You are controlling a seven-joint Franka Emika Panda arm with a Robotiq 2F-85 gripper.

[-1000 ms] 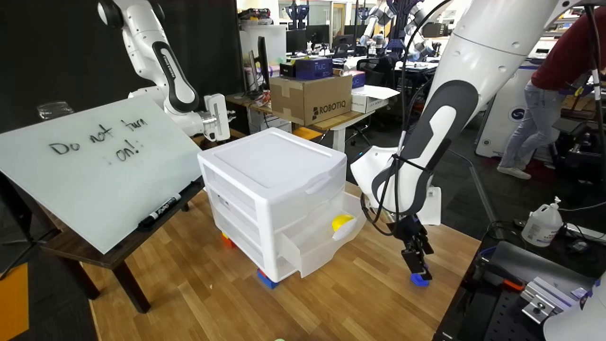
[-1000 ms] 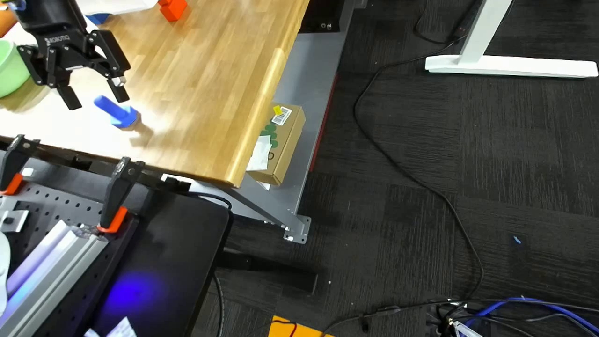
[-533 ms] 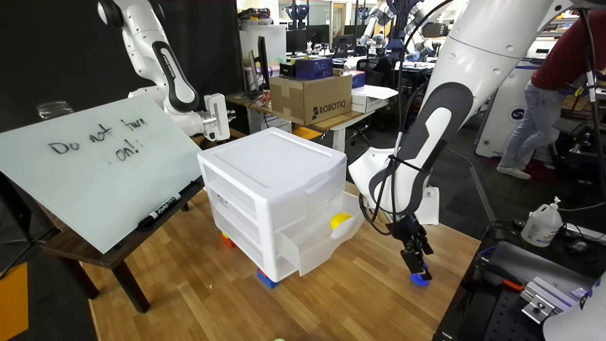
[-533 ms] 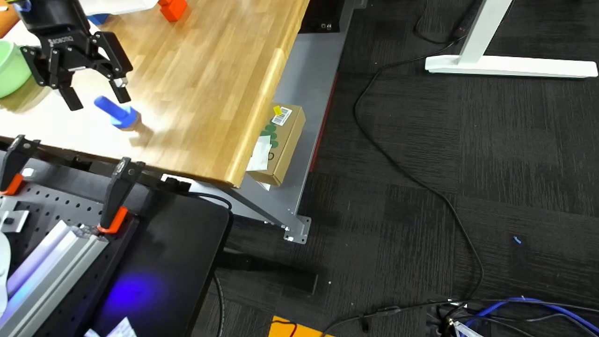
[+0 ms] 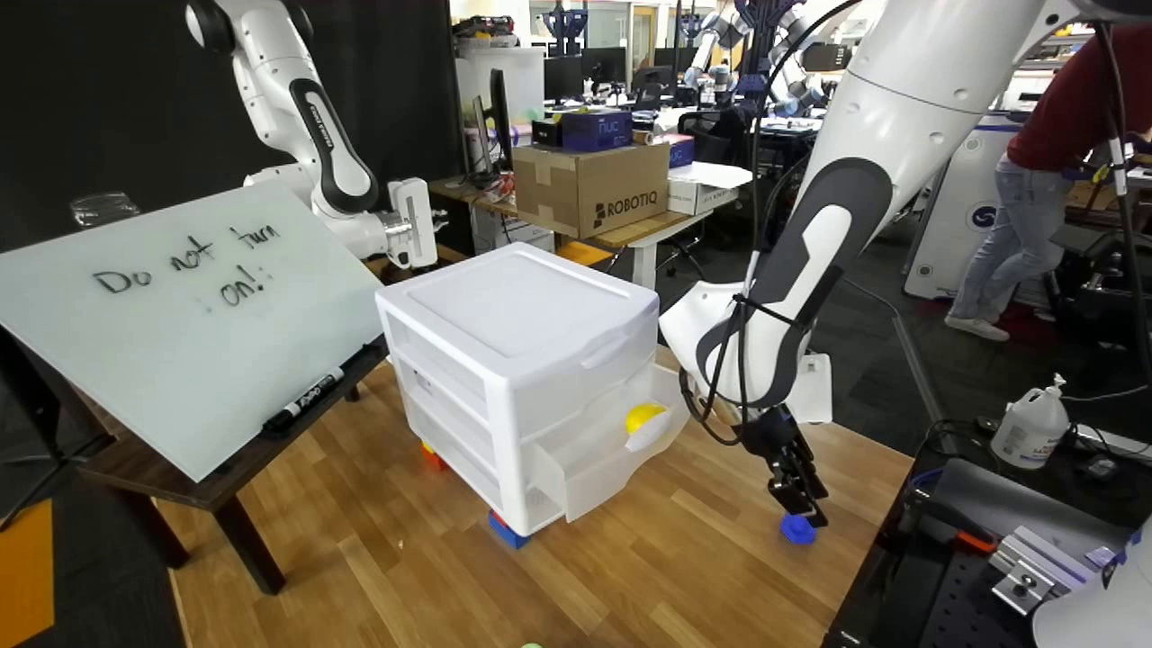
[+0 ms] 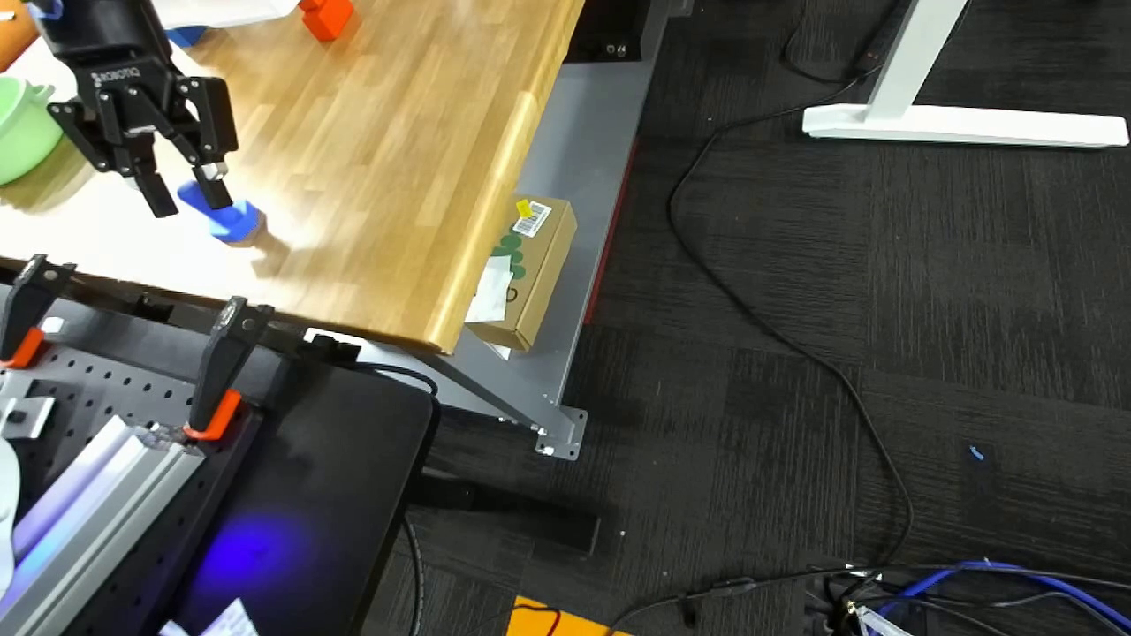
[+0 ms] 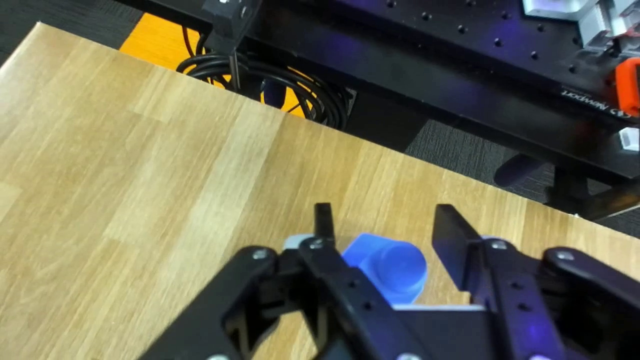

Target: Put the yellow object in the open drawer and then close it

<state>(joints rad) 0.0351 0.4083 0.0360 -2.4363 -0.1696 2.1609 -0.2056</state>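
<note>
1. Gripper (image 7: 384,220): jaws partway apart, clear gap between tips, low over wooden tabletop (image 5: 648,576)
2. Blue piece (image 7: 400,267): sitting on tabletop, seen between the jaws in wrist view; contact can't be told
3. Open drawer (image 5: 601,489): pulled out of white drawer unit (image 5: 517,301), well apart from gripper
4. Yellow object (image 5: 644,417): inside open drawer, just behind its front, partly hidden
5. Blue-and-red block (image 5: 507,532): at unit's bottom corner
6. Whiteboard (image 5: 198,324): slanted, reads "Do not turn on!", marker (image 5: 304,400) along lower edge
7. Cardboard box (image 5: 589,191): far back, ROBOTIQ print
</note>
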